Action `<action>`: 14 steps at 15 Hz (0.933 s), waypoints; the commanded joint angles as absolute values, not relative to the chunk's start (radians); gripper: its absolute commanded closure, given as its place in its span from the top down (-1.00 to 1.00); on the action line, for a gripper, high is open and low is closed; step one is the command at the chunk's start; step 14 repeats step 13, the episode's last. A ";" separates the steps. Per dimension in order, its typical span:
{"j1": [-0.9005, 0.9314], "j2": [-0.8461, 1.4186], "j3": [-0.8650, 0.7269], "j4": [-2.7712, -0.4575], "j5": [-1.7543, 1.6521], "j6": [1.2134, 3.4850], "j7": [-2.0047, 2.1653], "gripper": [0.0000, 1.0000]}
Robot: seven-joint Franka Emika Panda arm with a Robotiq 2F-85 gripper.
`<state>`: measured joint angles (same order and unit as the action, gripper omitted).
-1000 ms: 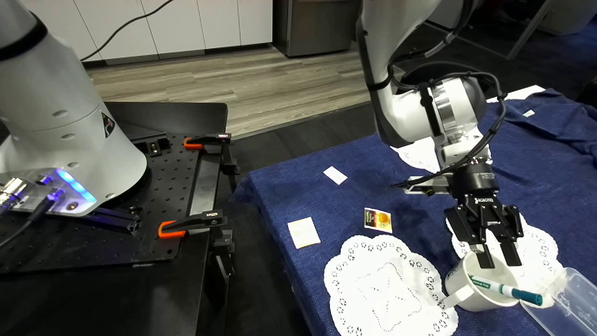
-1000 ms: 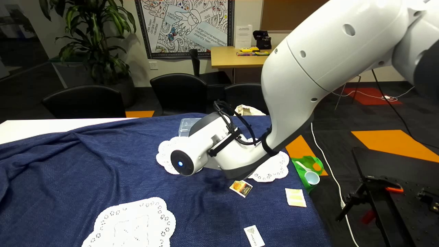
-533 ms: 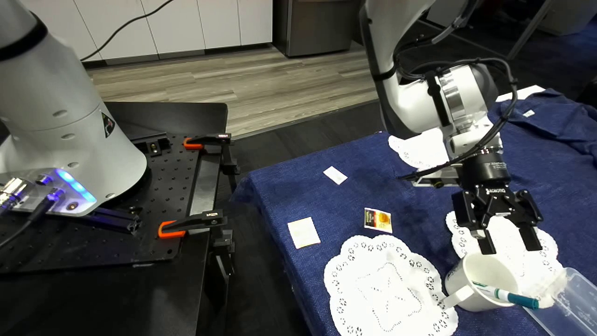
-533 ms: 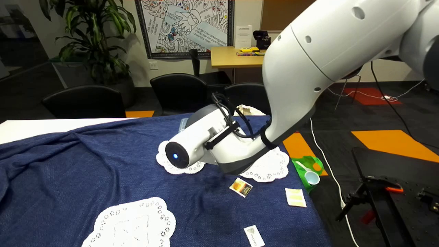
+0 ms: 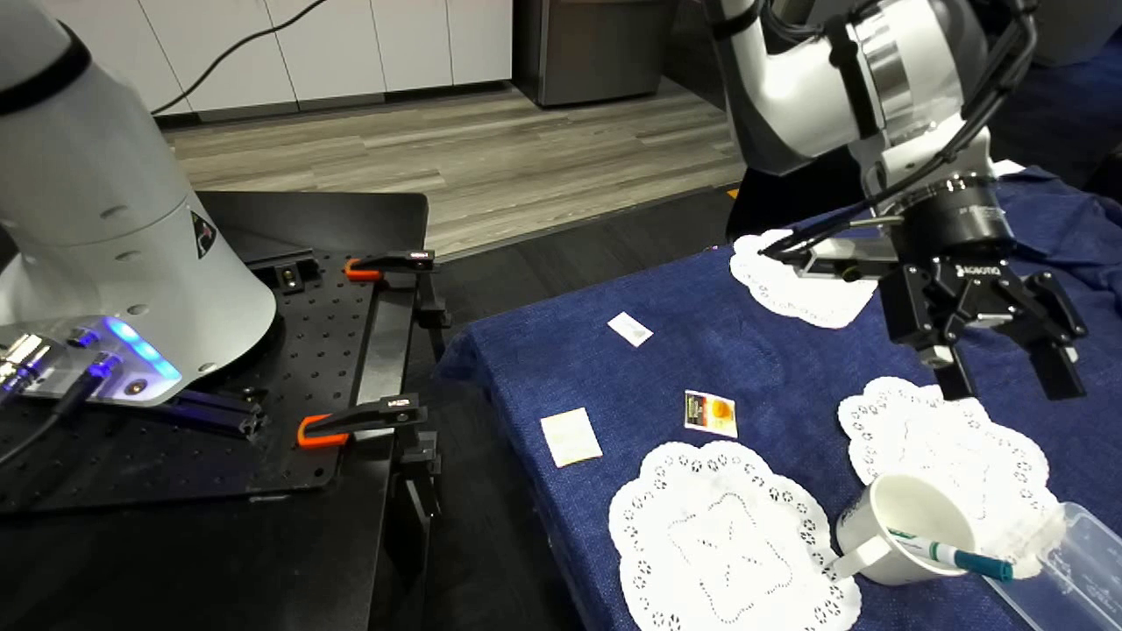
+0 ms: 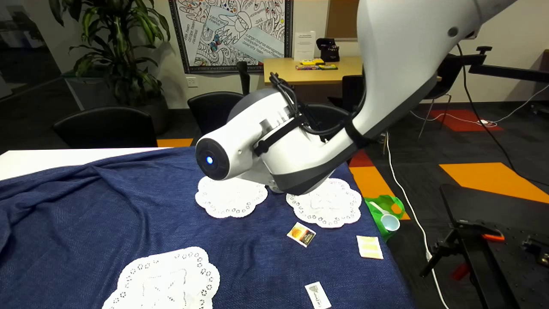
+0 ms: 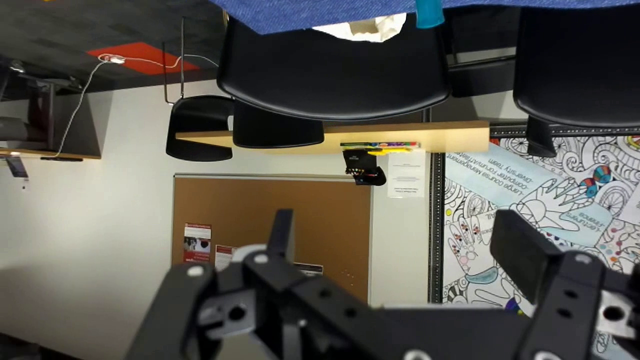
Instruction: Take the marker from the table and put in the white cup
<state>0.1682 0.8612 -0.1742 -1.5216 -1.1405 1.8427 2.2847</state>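
1. Blue cloth [image 6: 257, 270] covers the desk [image 5: 561, 368], and lacy white mats [image 5: 732, 543] lie on top.
2. Your marker [image 5: 951, 554] sits in the white cup [image 5: 912, 506], tilted, with its green end poking out past the rim. You can't see how deep the other end goes.
3. So the putting-in step looks done. Next, you likely just need to steer the claw [image 5: 1010, 383] clear and leave the marker be; a bump could tip it out.
4. Two fingers [image 7: 520, 252] on your claw are spread far apart. It holds nothing, touches nothing, and hangs in the air, well apart from the white cup.
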 commanded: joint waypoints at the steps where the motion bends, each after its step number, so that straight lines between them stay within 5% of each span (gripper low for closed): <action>1: 0.172 0.663 -0.126 -1.716 -1.154 1.805 2.318 1.00; 7: 0.160 0.496 -0.061 -1.848 -1.154 1.780 2.327 1.00; 14: 0.138 0.571 -0.048 -1.775 -1.151 1.785 2.287 1.00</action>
